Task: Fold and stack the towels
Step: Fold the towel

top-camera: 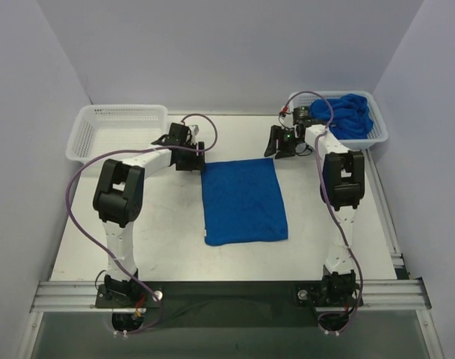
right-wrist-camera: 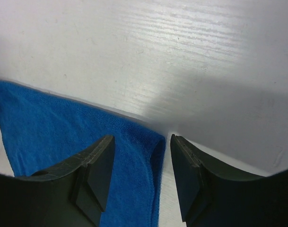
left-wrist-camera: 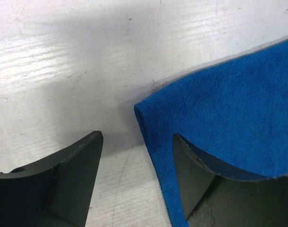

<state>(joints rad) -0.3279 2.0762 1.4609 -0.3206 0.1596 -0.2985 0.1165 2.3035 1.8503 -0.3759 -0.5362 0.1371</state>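
1. Your spread towel [top-camera: 244, 200] lies flat on the worktop [top-camera: 137, 247] between the two arms. It is roughly rectangular, with its long sides running away from the bases.
2. The left fingers [top-camera: 193, 163] are down at the towel's far left corner. In the left wrist view they stand well apart. One finger [left-wrist-camera: 63, 184] is over bare worktop and the other [left-wrist-camera: 219, 189] is over the blue cloth, with the corner of the towel [left-wrist-camera: 229, 113] lying in the gap. They have hold of nothing.
3. The right fingers [top-camera: 281, 149] are at the far right corner, partly parted. In the right wrist view one finger [right-wrist-camera: 87, 179] sits over the cloth and the other [right-wrist-camera: 205, 184] sits over white worktop. The towel's edge [right-wrist-camera: 63, 127] runs up between them. You have no grip here either, as the cloth lies loose in the gap.
4. The edge at that right corner looks rounded, as if the cloth were doubled there. The view is too close for you to be sure.
5. The heap of towels [top-camera: 353, 112] sits bunched in the white mesh basket [top-camera: 376, 138] at the far right of the worktop, just beyond the right arm.
6. A second white mesh basket [top-camera: 116, 131] stands at the far left, just behind the left arm.
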